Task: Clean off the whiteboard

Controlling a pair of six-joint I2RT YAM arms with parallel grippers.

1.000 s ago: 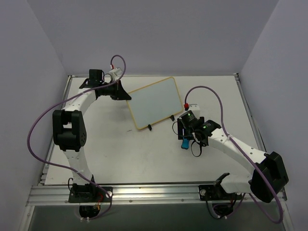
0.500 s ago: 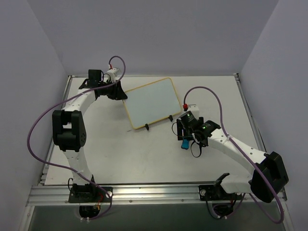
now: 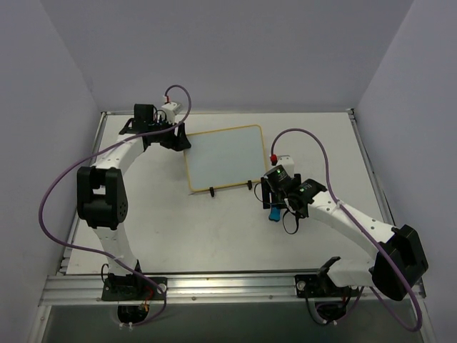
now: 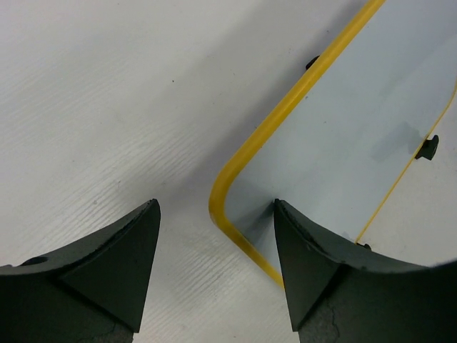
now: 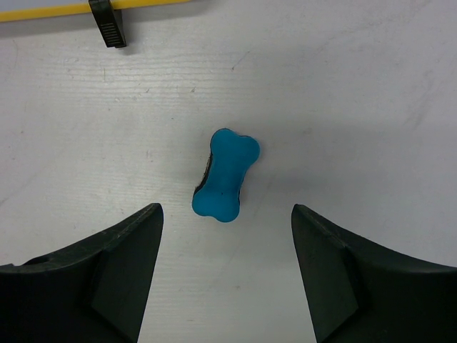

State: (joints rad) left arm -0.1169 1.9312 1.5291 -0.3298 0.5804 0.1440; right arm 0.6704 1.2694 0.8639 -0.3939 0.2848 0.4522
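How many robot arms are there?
2. The left arm reaches to the whiteboard's far left corner. The right arm hovers over the blue eraser.

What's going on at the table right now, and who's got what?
Neither arm holds anything. The left fingers stand open around the far-left corner of the whiteboard, which stands at a slant on the table; no writing shows on it from here. The right fingers hover open over the blue eraser, which lies loose on the table a little way off the board's near edge.
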